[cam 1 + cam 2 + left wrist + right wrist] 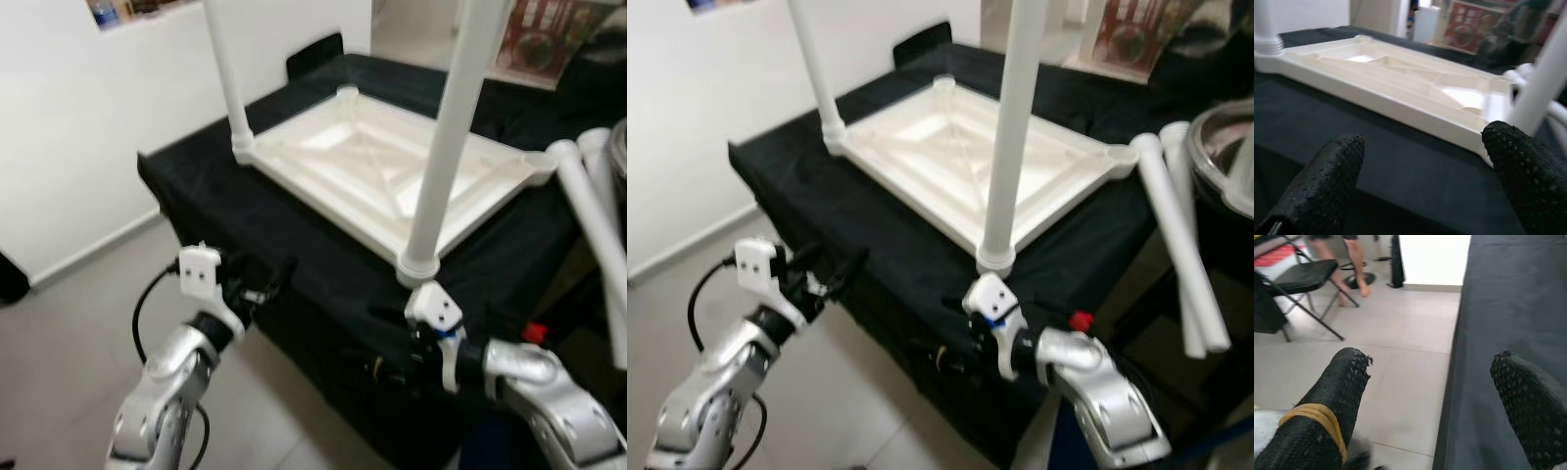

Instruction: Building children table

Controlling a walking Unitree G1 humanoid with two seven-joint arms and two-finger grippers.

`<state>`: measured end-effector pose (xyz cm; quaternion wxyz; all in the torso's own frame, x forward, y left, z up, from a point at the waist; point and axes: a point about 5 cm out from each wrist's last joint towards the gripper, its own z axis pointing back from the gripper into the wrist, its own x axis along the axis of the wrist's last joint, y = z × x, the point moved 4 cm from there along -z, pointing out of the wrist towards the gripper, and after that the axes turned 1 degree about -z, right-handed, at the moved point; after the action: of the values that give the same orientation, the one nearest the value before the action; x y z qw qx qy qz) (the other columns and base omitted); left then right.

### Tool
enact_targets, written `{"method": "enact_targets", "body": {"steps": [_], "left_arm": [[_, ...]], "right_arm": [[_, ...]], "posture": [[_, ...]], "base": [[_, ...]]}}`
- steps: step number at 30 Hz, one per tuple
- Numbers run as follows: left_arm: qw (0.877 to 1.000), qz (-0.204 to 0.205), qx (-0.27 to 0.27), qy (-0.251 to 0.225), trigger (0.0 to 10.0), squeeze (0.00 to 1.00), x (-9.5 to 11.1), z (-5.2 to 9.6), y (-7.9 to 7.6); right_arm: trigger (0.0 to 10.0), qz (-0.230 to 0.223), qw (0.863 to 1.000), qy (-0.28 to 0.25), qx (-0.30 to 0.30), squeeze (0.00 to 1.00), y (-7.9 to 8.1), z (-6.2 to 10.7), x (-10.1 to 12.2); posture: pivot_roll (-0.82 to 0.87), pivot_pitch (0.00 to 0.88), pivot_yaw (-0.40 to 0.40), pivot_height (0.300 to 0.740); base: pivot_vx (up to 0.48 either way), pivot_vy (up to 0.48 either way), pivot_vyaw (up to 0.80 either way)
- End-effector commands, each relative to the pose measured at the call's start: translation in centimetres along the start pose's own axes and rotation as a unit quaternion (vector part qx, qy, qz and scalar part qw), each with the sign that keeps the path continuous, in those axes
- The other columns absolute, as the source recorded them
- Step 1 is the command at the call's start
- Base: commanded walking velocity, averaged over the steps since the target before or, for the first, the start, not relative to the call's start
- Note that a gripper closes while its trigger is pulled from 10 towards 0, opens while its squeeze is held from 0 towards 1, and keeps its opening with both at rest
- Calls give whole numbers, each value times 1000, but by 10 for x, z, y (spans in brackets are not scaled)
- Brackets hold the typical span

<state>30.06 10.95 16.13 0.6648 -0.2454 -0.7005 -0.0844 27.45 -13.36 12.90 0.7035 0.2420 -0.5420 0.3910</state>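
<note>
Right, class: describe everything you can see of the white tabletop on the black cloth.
The tabletop is a white rectangular panel, plastic by its look, lying upside down and flat on the black cloth. Its underside shows a raised rim and crossing ribs. Round sockets sit at the corners. Two white legs stand upright in the two nearer corner sockets; the two farther sockets look empty. Neither hand touches it.
</note>
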Motion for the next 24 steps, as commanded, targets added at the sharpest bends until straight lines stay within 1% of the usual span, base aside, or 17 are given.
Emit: {"method": "enact_targets", "body": {"steps": [1,2,3,6,7,8,9,10,14,17,18,20,21,24], "left_arm": [[1000,-13,21,2,10000,0,-3,5,10],[999,-14,29,1,10000,0,-3,7,13],[1000,-14,24,4,10000,0,-4,8,12],[1000,-13,18,7,10000,0,-6,8,9],[1000,-12,15,7,10000,0,-7,9,7],[1000,-12,15,7,10000,0,-7,9,7],[1000,-8,13,7,10000,0,-7,9,6],[1000,-5,10,7,10000,0,-8,9,3],[1000,-1,7,7,10000,0,-9,10,1],[1000,1,6,6,10000,0,-9,11,-1],[1000,1,5,6,10000,0,-10,11,-1],[1000,1,5,6,10000,0,-10,11,-1],[1000,7,0,4,10000,0,-9,9,-3],[1000,12,-6,0,10000,0,-8,7,-5]], "right_arm": [[10000,9,1000,-1,-23,0,-4,-3,0],[10000,13,998,-6,-60,0,-13,-6,3],[10000,18,998,-12,-63,0,-13,-8,6],[10000,22,998,-18,-63,0,-10,-11,8],[10000,29,998,-19,-60,0,-6,-13,9],[10000,29,998,-19,-60,0,-6,-13,9],[10000,31,998,-22,-53,0,-1,-17,10],[10000,34,998,-27,-49,0,3,-19,12],[10000,42,997,-33,-46,0,6,-21,14],[10000,53,997,-34,-52,0,2,-20,15],[10000,55,996,-22,-66,0,-5,-18,12],[10000,55,996,-22,-66,0,-5,-18,12],[10000,60,995,-17,-84,0,-13,-14,13],[10000,68,993,-14,-95,0,-17,-12,15]], "posture": [[-81,113,16,740],[-84,116,16,740],[-84,117,14,740],[-84,119,13,740],[-84,122,14,740],[-84,122,14,740],[-83,123,13,740],[-80,127,11,740],[-79,128,9,740],[-79,130,9,740],[-83,131,12,740],[-83,131,12,740],[-88,141,17,740],[-92,143,20,740]], "base": [[0,0,0],[0,0,0],[0,0,0],[0,-477,0],[0,-472,0],[0,-472,0],[0,-469,0],[0,-469,794],[0,-469,794],[0,-472,694],[0,-469,0],[0,-469,0],[0,0,0],[0,0,0]]}}
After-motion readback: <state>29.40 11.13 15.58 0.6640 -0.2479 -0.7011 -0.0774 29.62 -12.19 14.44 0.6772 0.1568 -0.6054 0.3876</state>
